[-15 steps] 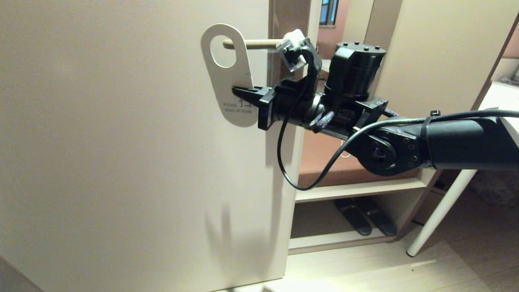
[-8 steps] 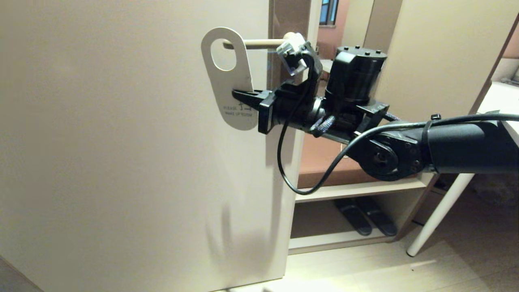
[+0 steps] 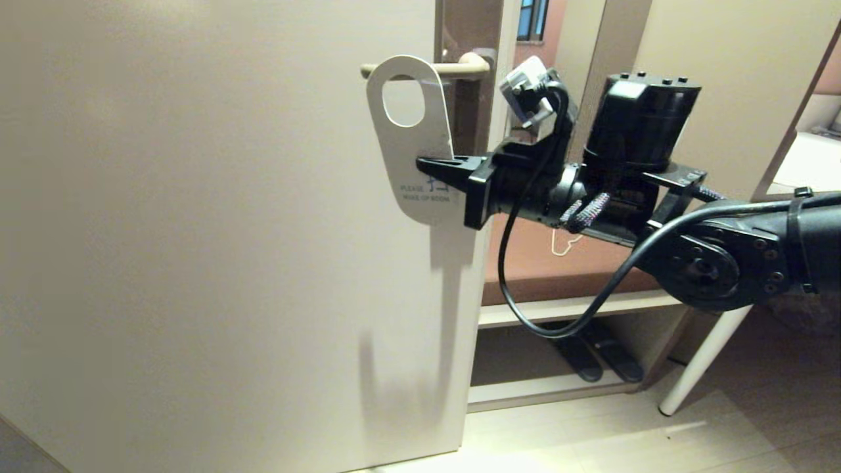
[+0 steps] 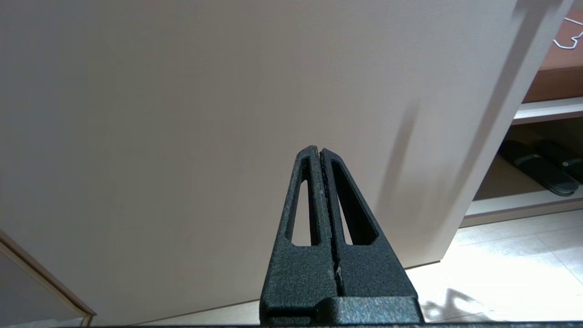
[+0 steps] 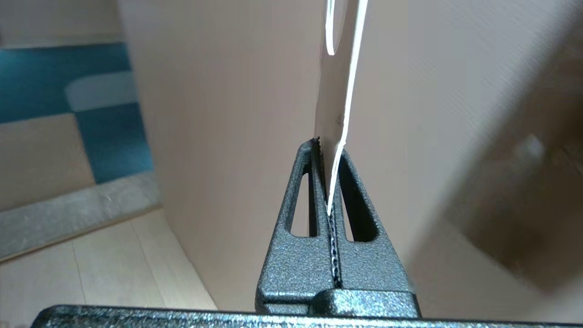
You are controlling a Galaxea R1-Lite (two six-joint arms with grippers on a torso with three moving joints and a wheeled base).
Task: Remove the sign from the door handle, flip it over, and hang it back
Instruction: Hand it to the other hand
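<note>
Up by the door's right edge, the right gripper (image 3: pixel 437 168) stays clenched on the sign (image 3: pixel 412 138), white "make up room" face out. Vs a sec ago the card has come off the door handle (image 3: pixel 453 67) and moved right in front of it, so the lever's free tip now pokes out past the card's left edge. Looks like it's off the lever, so prob the flip and re-hang are left. Left gripper (image 4: pixel 320 152) is shut on nothing, parked low by the door (image 3: pixel 197 230).

Hotel rm entry: "PLEASE MAKE UP ROOM" sign (image 3: pixel 412 141) at cream door's (image 3: pixel 197 230) handle (image 3: pixel 453 67), slippers (image 3: pixel 594 355) on low shelf (image 3: pixel 578 305) of open closet, w/ wire hanger (image 3: pixel 564 244) inside
</note>
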